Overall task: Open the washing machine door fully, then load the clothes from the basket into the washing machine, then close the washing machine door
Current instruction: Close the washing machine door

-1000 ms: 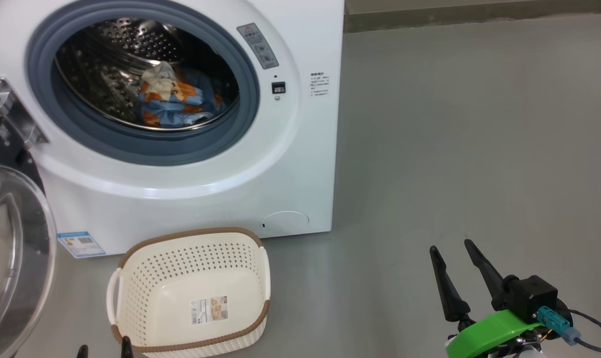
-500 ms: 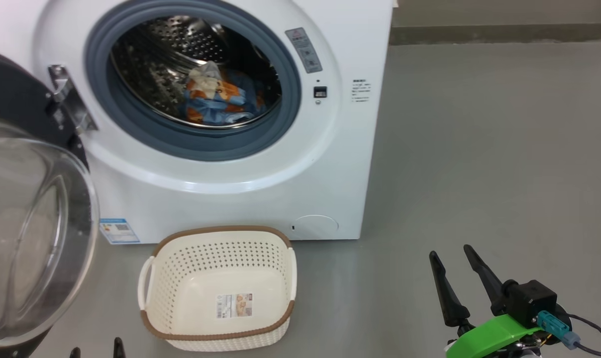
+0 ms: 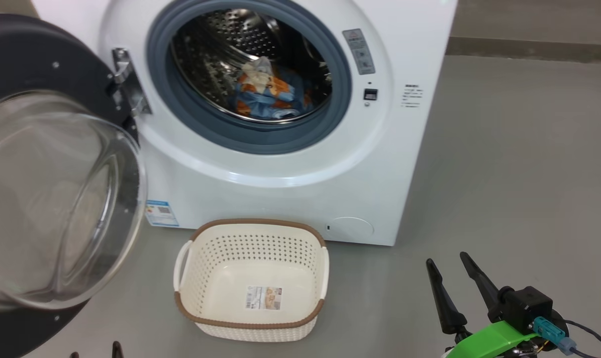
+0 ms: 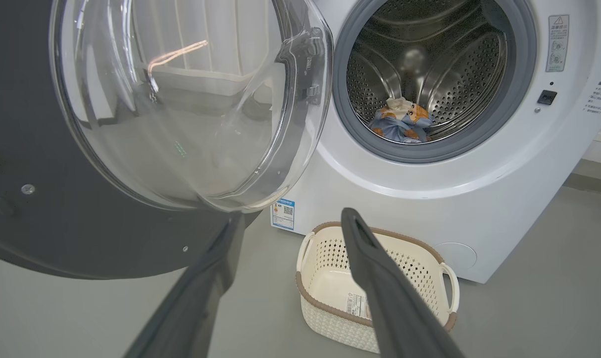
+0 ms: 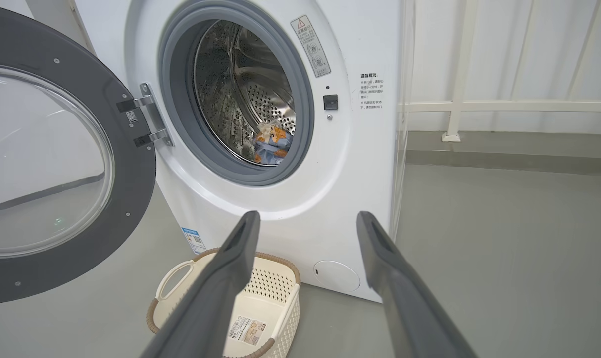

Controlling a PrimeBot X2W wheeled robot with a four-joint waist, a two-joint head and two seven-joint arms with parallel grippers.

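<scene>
While left gripper (image 4: 291,219), right gripper (image 5: 309,217) gape empty: basket (image 3: 250,222) label (image 3: 263,297), washing machine (image 3: 290,199) blue sticker (image 3: 162,214) illegible.

1. Door (image 3: 32,54) runs off the head view's left and bottom edges.
2. Left gripper (image 3: 95,352) is cut by that bottom edge, with just its tips clear.
3. Right gripper (image 3: 446,258) loses its body below the same edge.
4. Clothes (image 3: 270,97): lower part tucked behind the gasket (image 3: 260,141) lip.
5. Basket (image 4: 325,253), left wrist view: a finger (image 4: 380,288) crosses its middle.
6. Label (image 3: 263,297) print is too small to read.
</scene>
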